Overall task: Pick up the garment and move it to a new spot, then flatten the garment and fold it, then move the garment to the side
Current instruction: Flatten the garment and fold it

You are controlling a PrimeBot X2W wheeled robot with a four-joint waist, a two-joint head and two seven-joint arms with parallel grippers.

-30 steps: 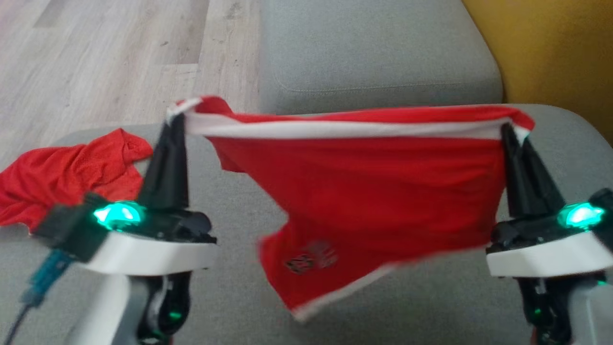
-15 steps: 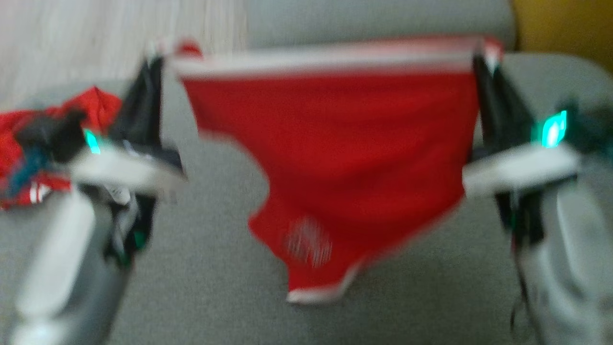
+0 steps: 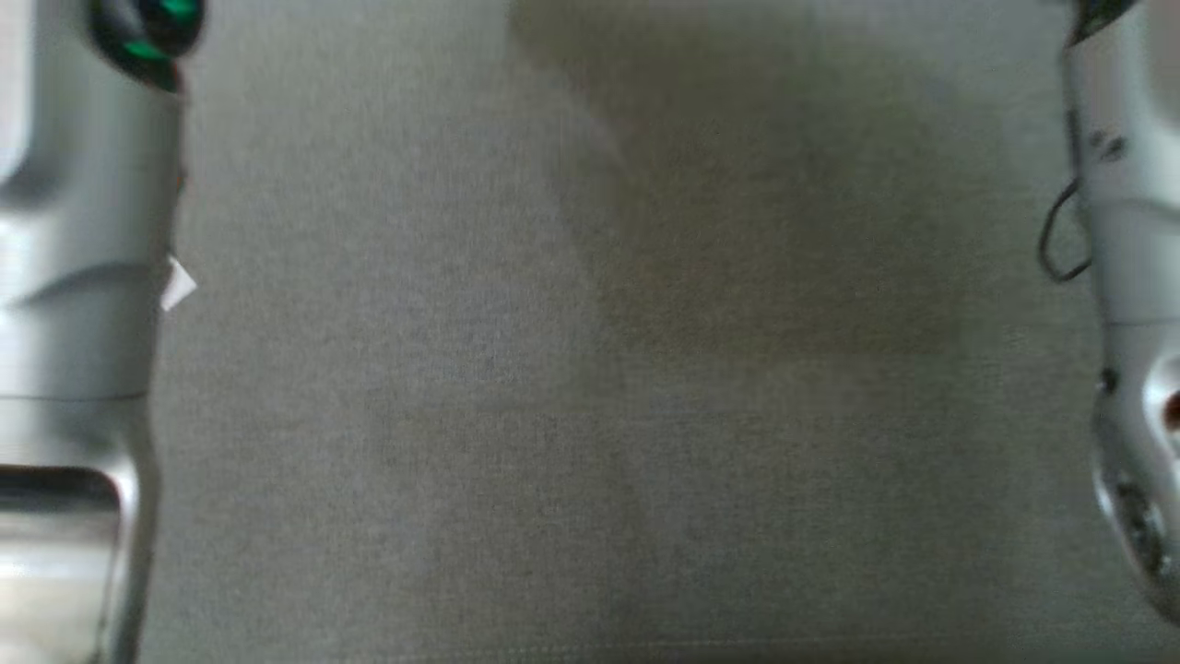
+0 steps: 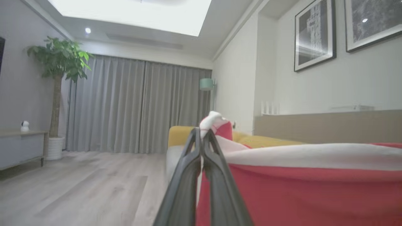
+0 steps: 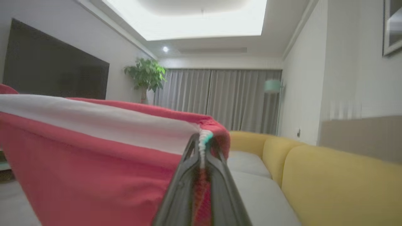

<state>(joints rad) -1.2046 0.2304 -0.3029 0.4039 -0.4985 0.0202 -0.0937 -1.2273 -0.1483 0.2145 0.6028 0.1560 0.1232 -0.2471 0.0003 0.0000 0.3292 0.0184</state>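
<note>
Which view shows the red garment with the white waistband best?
Right wrist view: the red garment hangs broadly below its white band, pinched in the right gripper. Left wrist view shows band and upper cloth at the left gripper. Head view gives grey cushion.

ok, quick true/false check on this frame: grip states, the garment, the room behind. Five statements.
1. The left gripper is shut on the red fabric garment at its white band. True.
2. The right gripper is open and holds nothing. False: it is shut on the same garment's banded edge.
3. The garment lies flat on the grey cushion. False: it hangs held up by both grippers.
4. A potted green plant stands beside grey curtains. True.
5. The sofa backrest is blue. False: it is yellow.
</note>
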